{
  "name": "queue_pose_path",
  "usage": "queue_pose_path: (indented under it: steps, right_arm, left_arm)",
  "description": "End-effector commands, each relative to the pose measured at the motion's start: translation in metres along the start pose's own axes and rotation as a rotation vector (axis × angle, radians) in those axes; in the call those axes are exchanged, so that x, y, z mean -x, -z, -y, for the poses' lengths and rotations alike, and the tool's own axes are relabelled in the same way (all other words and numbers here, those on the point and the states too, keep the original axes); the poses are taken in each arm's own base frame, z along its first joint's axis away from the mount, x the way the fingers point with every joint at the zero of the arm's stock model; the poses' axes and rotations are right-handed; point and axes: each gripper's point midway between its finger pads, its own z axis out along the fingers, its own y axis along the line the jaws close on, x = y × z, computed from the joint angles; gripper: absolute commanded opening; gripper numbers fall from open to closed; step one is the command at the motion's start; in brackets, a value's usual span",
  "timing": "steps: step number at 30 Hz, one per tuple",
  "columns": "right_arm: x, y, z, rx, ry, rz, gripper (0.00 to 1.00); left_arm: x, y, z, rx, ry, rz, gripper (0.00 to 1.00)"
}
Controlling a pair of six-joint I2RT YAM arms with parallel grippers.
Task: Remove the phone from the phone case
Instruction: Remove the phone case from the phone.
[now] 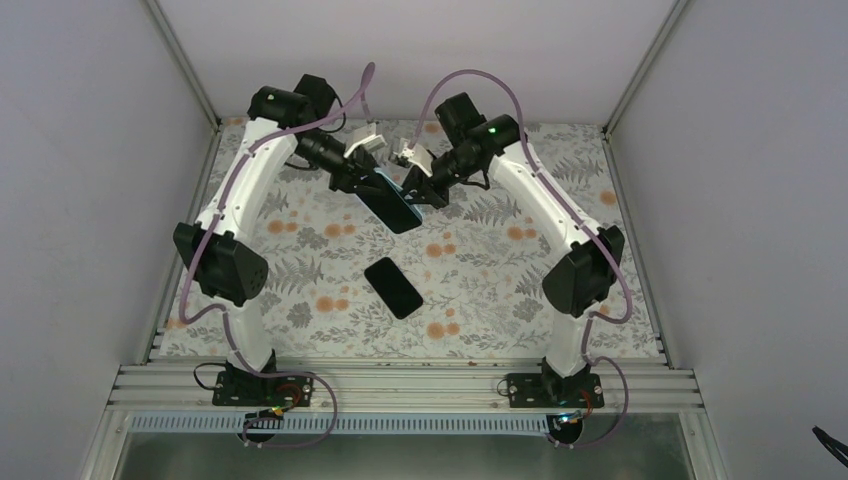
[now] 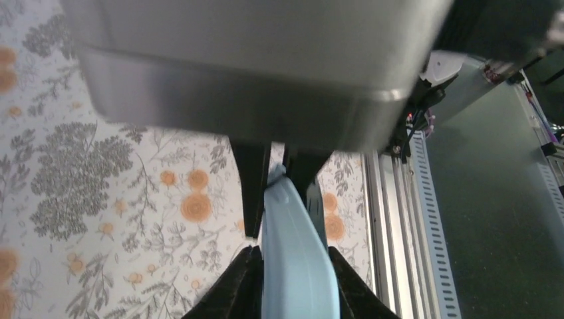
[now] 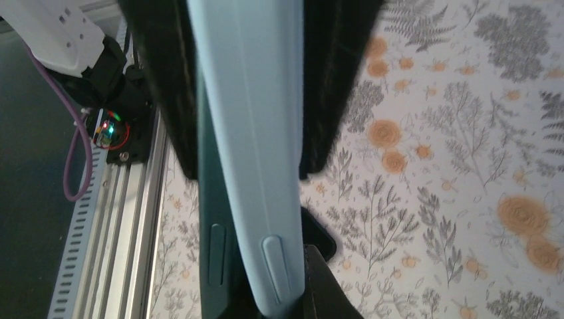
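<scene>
The pale-blue phone case (image 1: 396,207) is held in the air between both grippers over the far middle of the table. From above it shows a dark face with a light-blue rim. My left gripper (image 1: 366,180) is opening around one end of the case (image 2: 296,259). My right gripper (image 1: 421,186) is shut on the other end, where the case's edge (image 3: 256,166) shows with its side buttons. A black phone (image 1: 393,287) lies flat on the table below the case, apart from both grippers. A corner of it shows in the right wrist view (image 3: 321,237).
The floral table mat (image 1: 500,270) covers the work area. An aluminium rail (image 1: 400,385) with the arm bases runs along the near edge. Grey walls enclose the left, right and far sides.
</scene>
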Motion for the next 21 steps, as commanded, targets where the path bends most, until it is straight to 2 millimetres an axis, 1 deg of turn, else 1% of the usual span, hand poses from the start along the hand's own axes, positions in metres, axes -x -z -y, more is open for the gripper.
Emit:
queue_pose_path:
  steps: [1,2,4,5,7,8,10,11,12,14,17,18,19,20,21]
  right_arm:
    - [0.071,0.015,-0.070,0.161,0.182,0.272,0.03]
    - [0.066,0.018,-0.056,0.106,0.156,0.272,0.03]
    - [0.055,0.030,-0.031,0.010,0.104,0.285,0.03]
    - [0.049,0.036,-0.019,-0.033,0.082,0.292,0.03]
    - [0.039,0.047,-0.003,-0.081,0.043,0.293,0.03]
    - [0.035,0.054,0.006,-0.108,0.019,0.294,0.03]
    - [0.028,0.065,0.020,-0.143,-0.025,0.299,0.03]
    - [0.025,0.069,0.028,-0.172,-0.048,0.299,0.03]
    - [0.022,0.074,0.035,-0.200,-0.064,0.298,0.03]
    - [0.018,0.080,0.048,-0.256,-0.110,0.298,0.03]
    - [0.019,0.091,0.082,-0.411,-0.228,0.328,0.03]
    - [0.021,0.096,0.093,-0.466,-0.267,0.347,0.03]
    - [0.027,0.104,0.106,-0.518,-0.303,0.379,0.03]
    - [0.033,0.111,0.115,-0.558,-0.337,0.403,0.03]
    - [0.037,0.114,0.123,-0.586,-0.357,0.418,0.03]
  left_arm:
    - [0.041,0.000,-0.009,0.066,-0.179,0.115,0.28]
    - [0.038,0.004,-0.006,0.076,-0.176,0.115,0.36]
    - [0.031,0.010,-0.003,0.098,-0.159,0.103,0.60]
    - [0.026,0.013,-0.002,0.118,-0.150,0.089,0.66]
    - [0.016,0.022,-0.001,0.176,-0.137,0.059,0.79]
    - [0.013,0.029,-0.002,0.211,-0.135,0.049,0.83]
    - [0.010,0.048,-0.004,0.309,-0.133,0.044,0.93]
    - [0.006,0.058,-0.009,0.390,-0.132,0.024,0.96]
    - [0.005,0.069,-0.009,0.463,-0.142,0.016,0.99]
    - [0.003,0.083,-0.018,0.604,-0.145,0.009,1.00]
    - [0.009,0.097,-0.040,0.810,-0.120,0.048,1.00]
    - [0.014,0.100,-0.051,0.887,-0.106,0.081,1.00]
    - [0.019,0.099,-0.060,0.954,-0.087,0.121,1.00]
    - [0.020,0.093,-0.070,1.015,-0.092,0.128,1.00]
    - [0.011,0.080,-0.082,1.067,-0.086,0.103,1.00]
